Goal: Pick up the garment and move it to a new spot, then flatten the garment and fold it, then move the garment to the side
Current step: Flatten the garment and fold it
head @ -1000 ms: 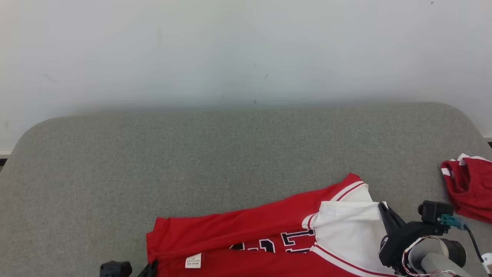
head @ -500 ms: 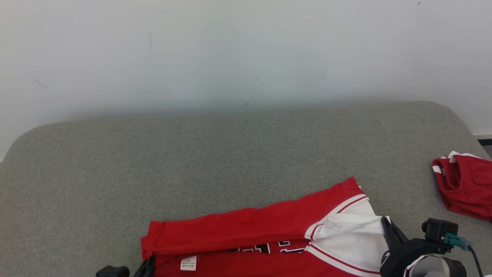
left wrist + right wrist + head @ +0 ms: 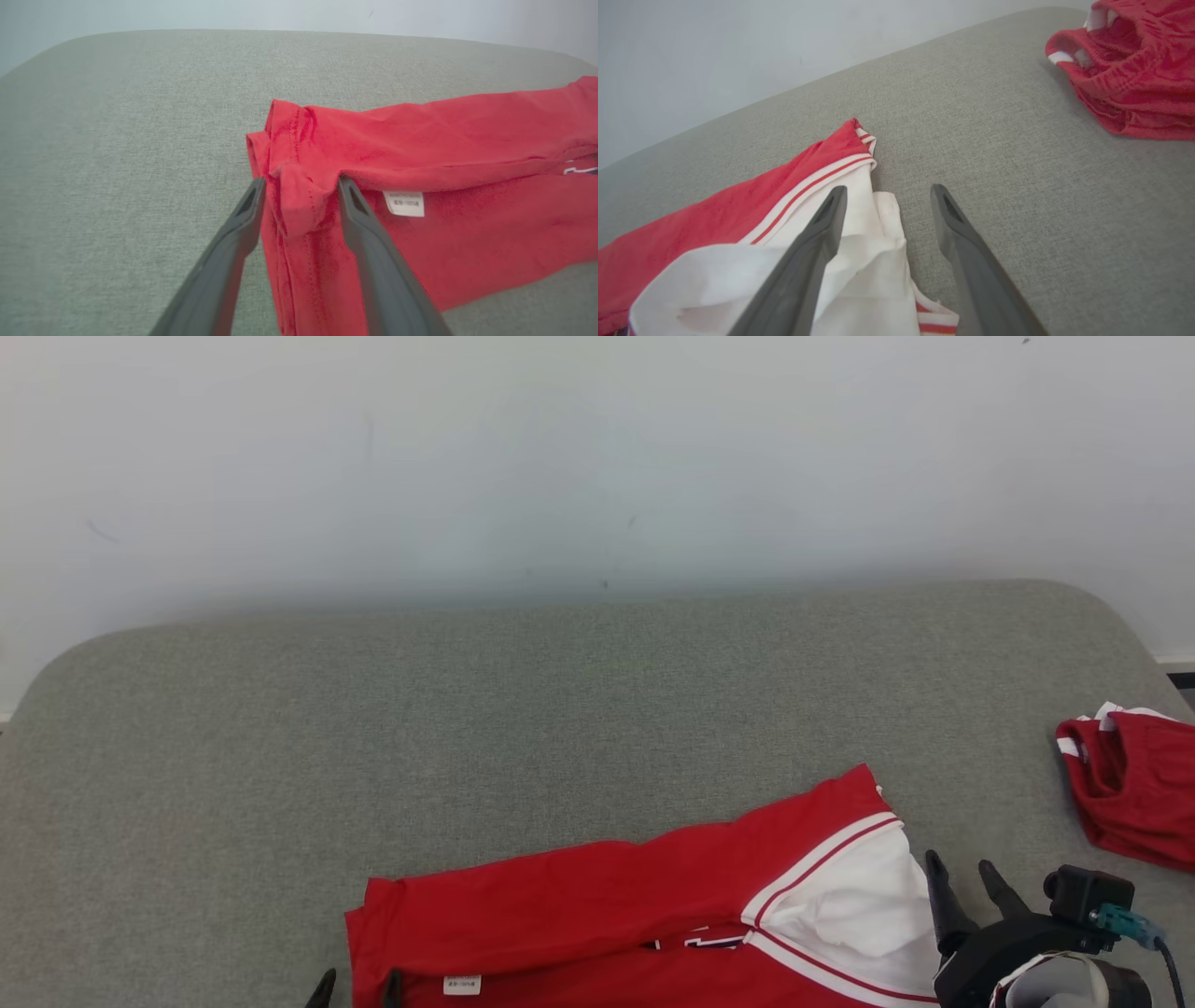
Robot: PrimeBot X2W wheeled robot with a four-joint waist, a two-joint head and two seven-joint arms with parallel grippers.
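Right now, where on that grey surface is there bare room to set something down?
The whole far strip between the jersey and the wall is bare, as is the left side beside the jersey. Crowded: the near right, where the right gripper sits between the jersey and a second red garment.

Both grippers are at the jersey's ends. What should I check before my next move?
1. Left gripper open: ok.
2. Right gripper open: ok.
3. Left gripper free of jersey: not ok, a ridge of red fabric stands between its fingers.
4. Right gripper free of jersey: cannot tell, one finger lies over the white panel.
5. Jersey flat: not ok, the white panel is bunched and the far edge is folded over.
6. Second garment clear of jersey: ok, it lies apart on the table, to the right.
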